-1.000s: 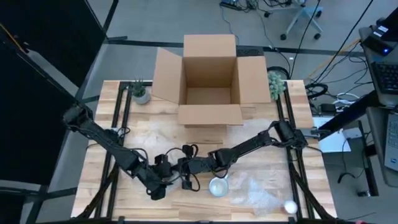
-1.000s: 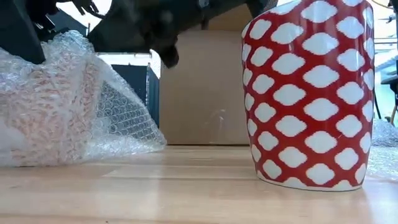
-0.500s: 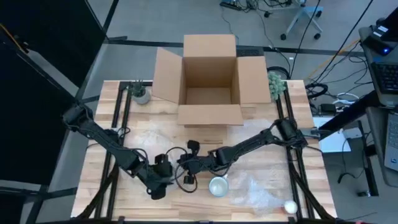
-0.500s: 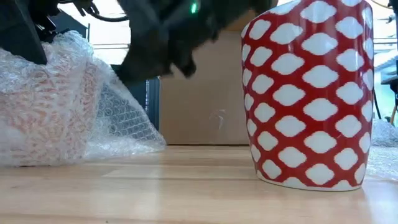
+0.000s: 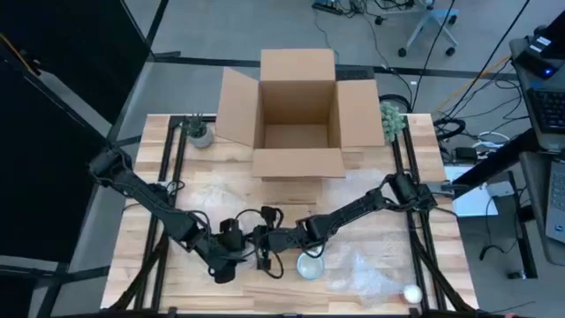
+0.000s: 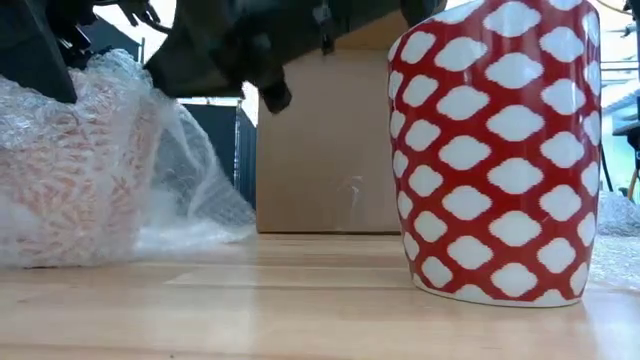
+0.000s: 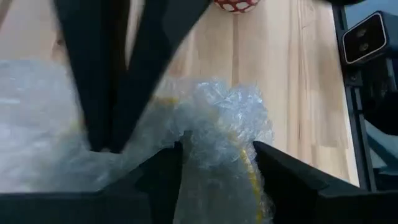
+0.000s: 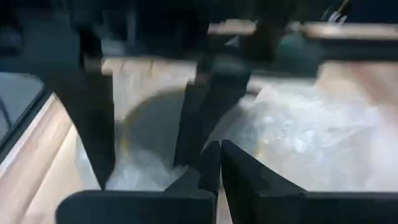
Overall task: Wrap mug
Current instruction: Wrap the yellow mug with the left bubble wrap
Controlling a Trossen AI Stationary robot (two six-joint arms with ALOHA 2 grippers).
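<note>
A red-and-white patterned mug stands upright on its base on the wooden table, unwrapped and touched by nothing. To its left lies a bubble-wrap bundle with a reddish pattern showing through it. My left gripper is closed on this bundle. My right gripper is shut and hovers just above the bundle's mug-side flap, between bundle and mug. My left gripper holds a bunched-up part of the bubble wrap between its two fingers, several crumpled layers together. The bundle's underside rests on the table. My right gripper is shut close to the wrap's flap; whether it touches the wrap I cannot tell.
An open cardboard box stands at the table's far middle, with a small plant to its left and another to its right. Loose bubble wrap and a small white object lie near the front right.
My right gripper dipped down toward the bundle and came back up. The bundle's loose flap on the mug side, which had spread out over the table, has drawn in toward the bundle. The mug has stayed where it was.
</note>
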